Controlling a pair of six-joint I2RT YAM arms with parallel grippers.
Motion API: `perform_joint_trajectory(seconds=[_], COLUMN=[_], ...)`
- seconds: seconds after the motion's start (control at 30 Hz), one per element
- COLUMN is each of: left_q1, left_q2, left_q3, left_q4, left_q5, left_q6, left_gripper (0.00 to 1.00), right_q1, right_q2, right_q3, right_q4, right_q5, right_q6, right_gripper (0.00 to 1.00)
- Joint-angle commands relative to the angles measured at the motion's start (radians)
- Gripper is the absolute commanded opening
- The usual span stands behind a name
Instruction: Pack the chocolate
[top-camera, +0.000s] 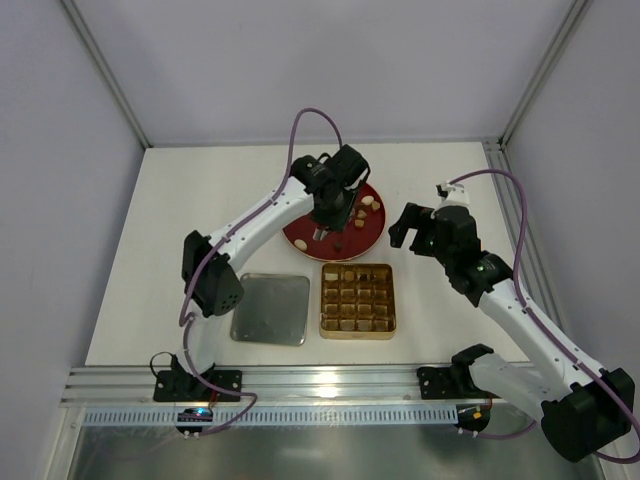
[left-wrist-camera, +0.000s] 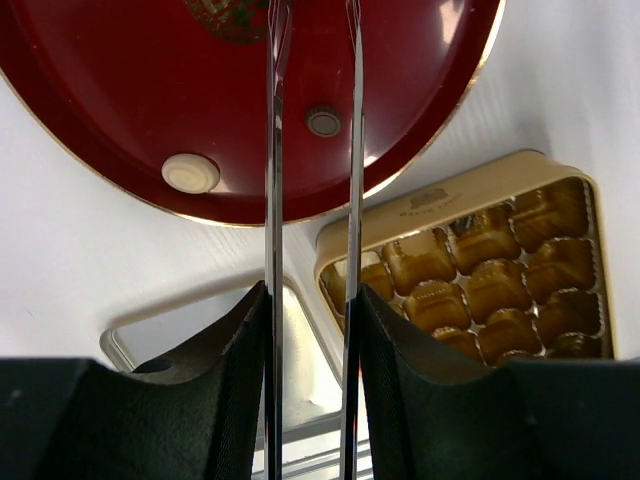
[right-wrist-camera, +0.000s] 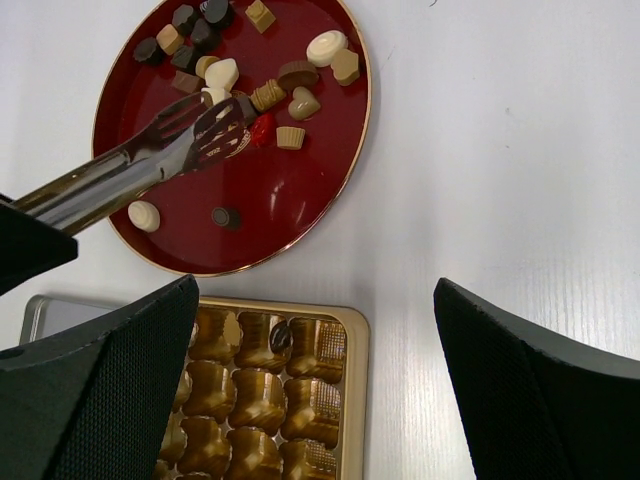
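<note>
Picking step: the left fingers (left-wrist-camera: 220, 370), part closed, clamp the tongs (right-wrist-camera: 150, 160), whose tips sit among the chocolate (right-wrist-camera: 300, 75) at the upper left of the red plate (right-wrist-camera: 300, 200). Next, the tongs must pinch one piece and carry it to a free cell of the gold tin (right-wrist-camera: 355, 400) below. The right fingers (right-wrist-camera: 120, 380) gape wide and hold nothing.

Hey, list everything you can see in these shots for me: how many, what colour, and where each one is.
chocolates: roughly twenty, dark brown, caramel and cream, loose on the plate
packed chocolates: three, cream, caramel and dark, in tin cells in the row nearest the plate
plate: one, red with a gold rim, beyond the tin
tin: one, gold, gridded cells, near side of the plate
lid: one, silver, flat beside the tin's left
tongs: one pair, silver, tips over the plate
table: one, white
left hand: black, above the plate, closed on the tongs
right hand: black, open, empty, right of the plate
</note>
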Motion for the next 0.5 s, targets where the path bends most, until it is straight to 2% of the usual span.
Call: perform_joint_trajectory(seconds=[0.0, 0.47], left_q1=[0.017, 0.051], left_q2=[0.014, 0.096], left_q3=[0.067, 0.080], left_q4=[-0.002, 0.013], left_q5=[0.033, 0.070], left_q6=[0.042, 0.053], left_gripper=[0.38, 0.38], right_q1=[-0.005, -0.016], right_q2=[-0.021, -0.009], right_q3=[0.019, 0.010], right_q4=[0.015, 0.020], right_q5=[-0.005, -0.014], right_q6=[-0.016, -0.021], right_gripper=[1.00, 1.00])
